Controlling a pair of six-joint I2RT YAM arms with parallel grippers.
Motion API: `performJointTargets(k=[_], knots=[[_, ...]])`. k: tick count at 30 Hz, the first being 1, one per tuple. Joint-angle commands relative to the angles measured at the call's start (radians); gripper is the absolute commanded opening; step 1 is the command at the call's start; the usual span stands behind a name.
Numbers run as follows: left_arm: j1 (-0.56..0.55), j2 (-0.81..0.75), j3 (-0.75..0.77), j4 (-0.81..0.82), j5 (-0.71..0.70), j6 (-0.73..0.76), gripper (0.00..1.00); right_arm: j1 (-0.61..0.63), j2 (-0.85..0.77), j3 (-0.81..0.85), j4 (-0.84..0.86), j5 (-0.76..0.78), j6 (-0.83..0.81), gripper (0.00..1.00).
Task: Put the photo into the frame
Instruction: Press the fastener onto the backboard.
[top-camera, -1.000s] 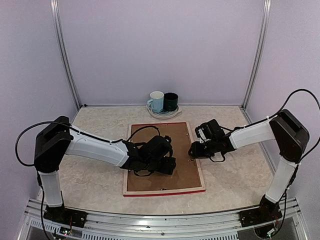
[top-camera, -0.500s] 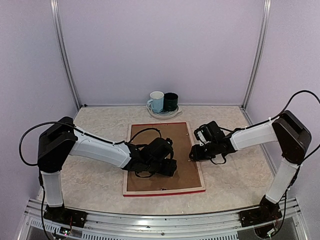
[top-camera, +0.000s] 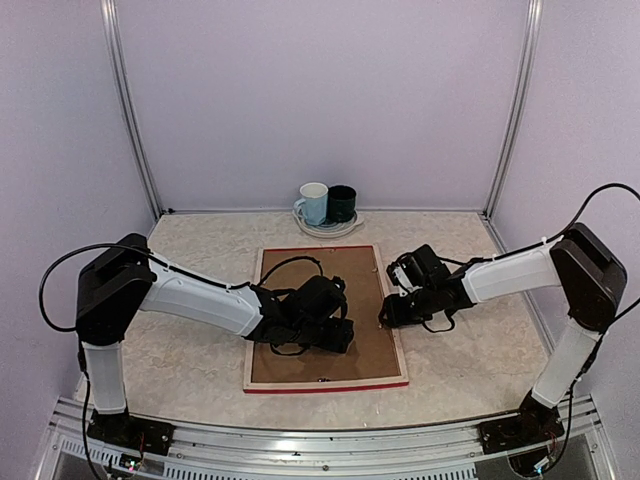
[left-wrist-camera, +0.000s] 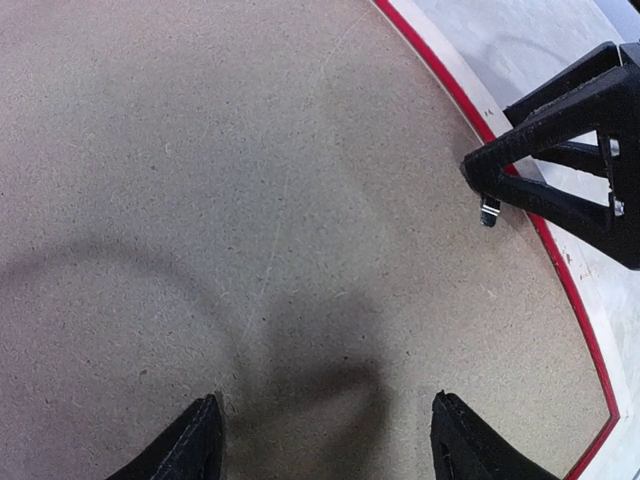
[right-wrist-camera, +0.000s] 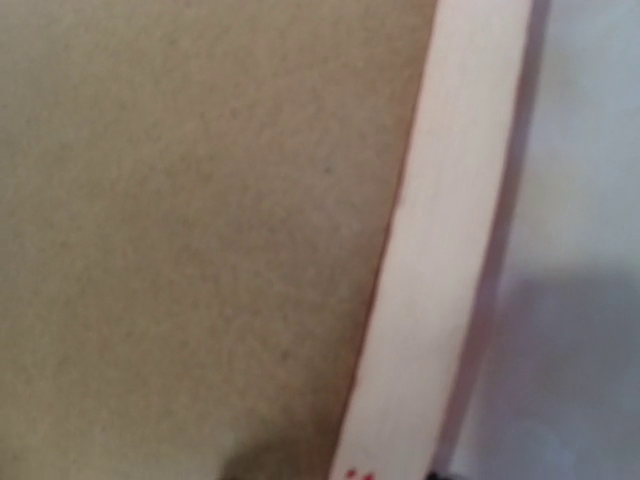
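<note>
The frame (top-camera: 325, 383) lies face down in the middle of the table, its pale wood back up and a red edge showing. A brown backing board (top-camera: 372, 345) fills it. The photo is hidden. My left gripper (top-camera: 336, 336) is open, with its fingertips (left-wrist-camera: 200, 425) resting on the board (left-wrist-camera: 250, 150). My right gripper (top-camera: 385, 316) is at the frame's right rail (right-wrist-camera: 450, 250), jaws apart, straddling the rail. In the left wrist view its fingers (left-wrist-camera: 570, 190) come down beside a small metal tab (left-wrist-camera: 489, 211) at the board's edge.
At the back of the table a light blue mug (top-camera: 314, 203) and a dark mug (top-camera: 342, 203) stand together on a plate (top-camera: 328, 229). Purple walls with metal posts close in the table on three sides.
The right gripper has slid a little toward me along the right rail and narrowed slightly. The frame has shifted a touch to the left. The left gripper stays on the board.
</note>
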Motion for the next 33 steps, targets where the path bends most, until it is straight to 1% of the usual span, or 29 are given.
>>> performJointTargets(k=[1, 11, 21, 27, 30, 33], knots=[[-0.003, 0.032, 0.001, 0.024, 0.011, -0.015, 0.71, 0.028, -0.010, -0.018, -0.087, -0.051, -0.018, 0.42], [-0.002, 0.044, -0.003, 0.036, 0.032, -0.024, 0.71, 0.029, -0.016, -0.033, -0.123, -0.021, -0.036, 0.42], [-0.003, 0.042, -0.001, 0.031, 0.034, -0.027, 0.71, 0.029, -0.029, -0.052, -0.130, -0.012, -0.049, 0.37], [-0.005, 0.041, -0.001, 0.027, 0.034, -0.028, 0.71, 0.029, -0.020, -0.059, -0.128, -0.018, -0.060, 0.31], [-0.002, 0.039, 0.000, 0.025, 0.034, -0.029, 0.71, 0.029, -0.022, -0.057, -0.135, -0.028, -0.070, 0.34], [-0.002, 0.039, 0.002, 0.024, 0.032, -0.028, 0.71, 0.029, -0.022, -0.052, -0.146, -0.030, -0.086, 0.33]])
